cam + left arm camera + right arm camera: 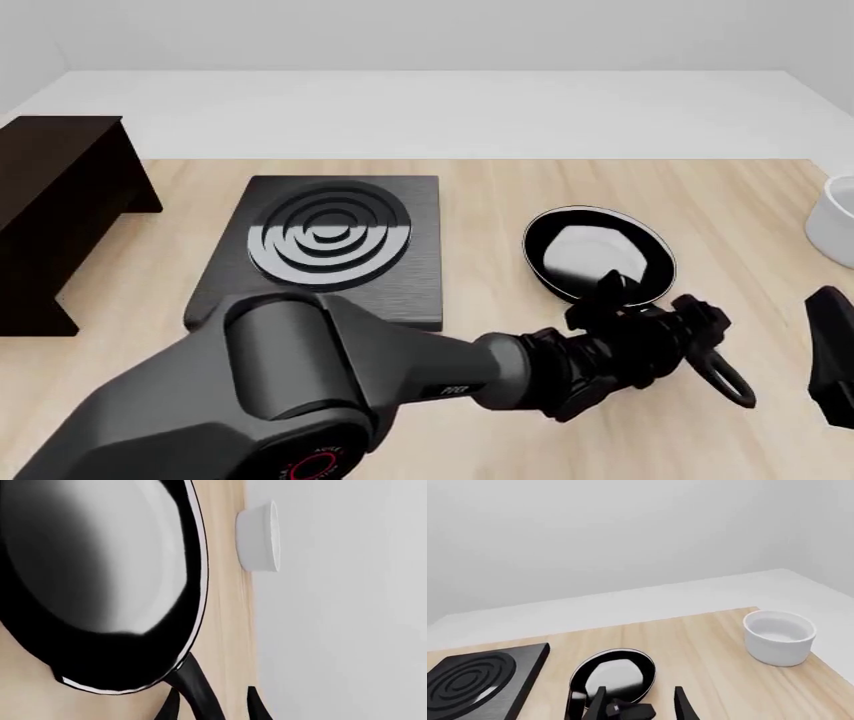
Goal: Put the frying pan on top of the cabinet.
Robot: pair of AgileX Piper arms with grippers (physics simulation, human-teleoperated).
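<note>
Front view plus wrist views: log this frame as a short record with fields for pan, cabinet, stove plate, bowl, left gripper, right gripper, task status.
pan: on the table, right of the stove plate, handle toward the arms
cabinet: far left, top bare
stove plate: between cabinet and pan
bowl: white, at the table's right edge
left gripper: at the pan handle, fingers either side of it; closure unclear
right gripper: open, off to the right
task status: pan not yet on cabinet

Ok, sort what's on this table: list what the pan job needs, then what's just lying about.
Needed:
frying pan, on the table right of the stove plate
cabinet, far left
left claw, at the pan's handle

Lying about:
stove plate
white bowl, far right
</note>
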